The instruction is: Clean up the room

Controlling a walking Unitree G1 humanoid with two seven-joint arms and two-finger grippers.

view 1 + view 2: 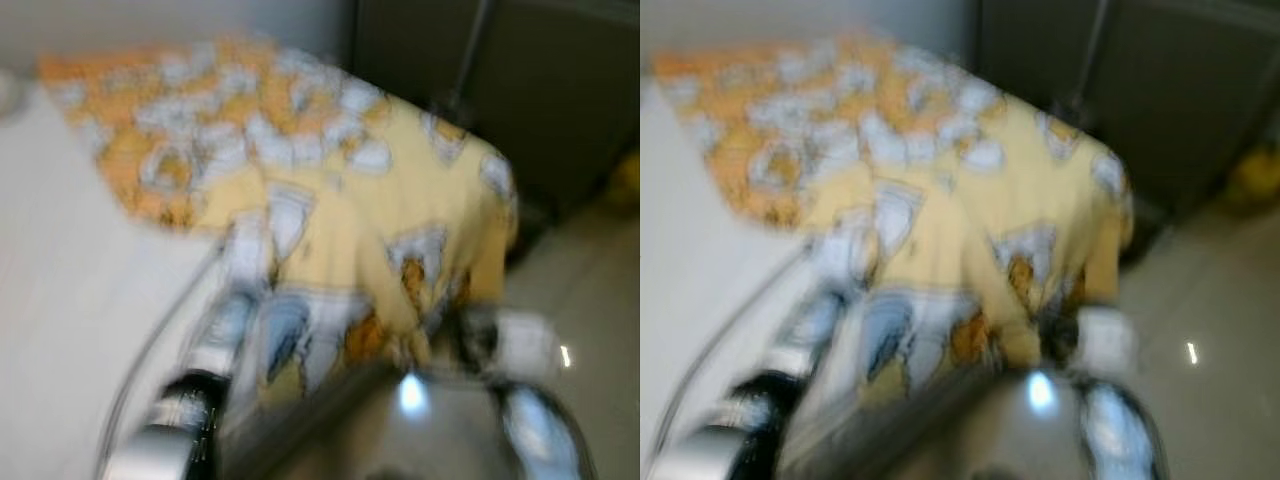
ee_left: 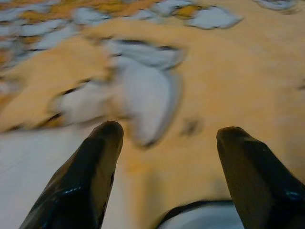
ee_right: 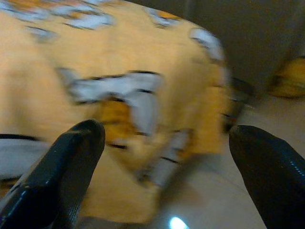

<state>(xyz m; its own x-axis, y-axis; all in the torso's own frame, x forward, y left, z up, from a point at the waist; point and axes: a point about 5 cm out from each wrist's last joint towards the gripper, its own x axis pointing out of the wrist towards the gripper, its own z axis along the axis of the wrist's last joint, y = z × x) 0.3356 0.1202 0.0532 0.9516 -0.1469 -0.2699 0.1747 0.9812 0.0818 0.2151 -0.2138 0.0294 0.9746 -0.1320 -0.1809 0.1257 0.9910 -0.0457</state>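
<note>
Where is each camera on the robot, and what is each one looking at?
Left eye view: on the head, looking down at the yellow patterned blanket; both silver arms show at the bottom.
Right eye view: beside it on the head, same scene; shiny floor at right.
Left wrist view: on the left wrist, looking past the open left gripper at the blanket.
Right wrist view: on the right wrist, past the open right gripper at the blanket's corner.
All four views share the blanket.

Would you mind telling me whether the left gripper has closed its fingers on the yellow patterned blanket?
No, the left gripper is open, its two black fingers spread wide apart above the yellow patterned blanket.
</note>
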